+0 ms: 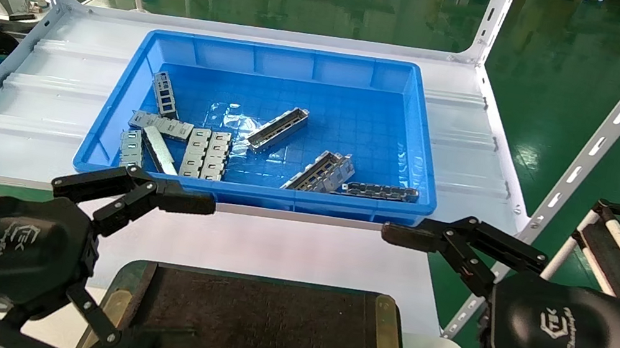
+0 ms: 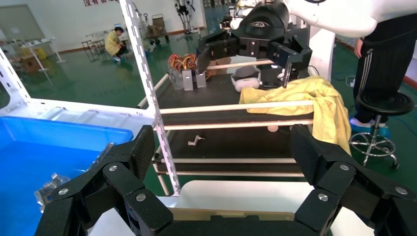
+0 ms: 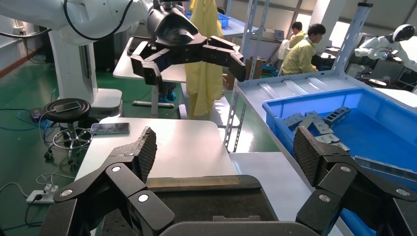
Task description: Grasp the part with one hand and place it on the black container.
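From the head, the part lies aslant on the floor of the blue bin, near its middle, among flat plates and a dark strip. The black container sits nearest the robot, just this side of the bin. The left gripper and right gripper hover at the container's two sides, both spread wide and empty. From the left wrist, the left gripper gapes, the bin to one side, the right gripper far off. From the right wrist, the right gripper gapes above the container, the bin beside it.
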{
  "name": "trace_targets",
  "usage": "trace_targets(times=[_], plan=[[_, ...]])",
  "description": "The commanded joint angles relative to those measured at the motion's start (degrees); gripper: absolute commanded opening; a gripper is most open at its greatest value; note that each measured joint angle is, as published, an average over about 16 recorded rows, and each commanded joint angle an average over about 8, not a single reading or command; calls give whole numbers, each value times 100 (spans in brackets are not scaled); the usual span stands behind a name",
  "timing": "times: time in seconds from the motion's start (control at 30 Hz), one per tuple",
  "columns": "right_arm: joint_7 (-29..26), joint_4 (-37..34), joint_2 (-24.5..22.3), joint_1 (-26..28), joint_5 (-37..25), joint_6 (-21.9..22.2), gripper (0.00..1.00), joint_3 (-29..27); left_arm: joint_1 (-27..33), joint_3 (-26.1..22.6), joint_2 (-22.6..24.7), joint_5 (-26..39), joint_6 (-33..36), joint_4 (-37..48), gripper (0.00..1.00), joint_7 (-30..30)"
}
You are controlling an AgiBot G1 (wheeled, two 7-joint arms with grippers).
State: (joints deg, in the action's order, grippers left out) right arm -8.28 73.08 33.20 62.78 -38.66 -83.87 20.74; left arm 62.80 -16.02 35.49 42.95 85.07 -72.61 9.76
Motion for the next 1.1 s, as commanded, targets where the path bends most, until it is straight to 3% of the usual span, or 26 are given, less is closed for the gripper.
trace_targets(times=[0.03, 0.5, 1.1], plan=[[0, 0, 0, 0, 0, 0, 100, 0, 24, -1, 9, 14, -2, 17, 100, -15], [1, -1, 0, 1, 1, 0, 100, 2, 630, -187, 425, 827, -564, 527, 100, -309], [2, -1, -1, 1, 2, 0, 100, 3, 1913, -817, 1864, 2251, -1589, 2545, 100, -941]])
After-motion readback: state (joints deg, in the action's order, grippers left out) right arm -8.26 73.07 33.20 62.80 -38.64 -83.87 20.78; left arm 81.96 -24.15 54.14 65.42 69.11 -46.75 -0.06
